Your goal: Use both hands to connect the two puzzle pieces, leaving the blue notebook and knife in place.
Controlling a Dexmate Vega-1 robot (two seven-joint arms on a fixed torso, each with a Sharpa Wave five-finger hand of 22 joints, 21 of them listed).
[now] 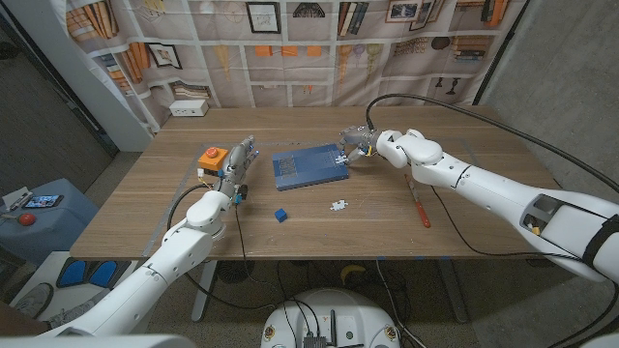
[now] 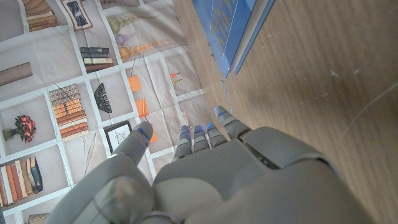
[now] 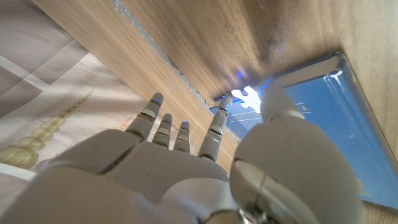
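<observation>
Puzzle pieces lie apart: one white piece (image 1: 338, 205) rests on the table (image 1: 145, 208) near the notebook's (image 1: 309, 166) front edge, and another (image 3: 244, 94) sits pinched in the right hand (image 1: 360, 141) at the notebook's far right corner. The left hand (image 1: 235, 164) stands left of the notebook, fingers apart, holding nothing.

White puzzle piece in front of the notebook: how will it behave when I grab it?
The white puzzle piece looks tiny and thin, so probably light and apt to skid on the smooth wooden table. Lying flat, it likely resists pinching.
</observation>
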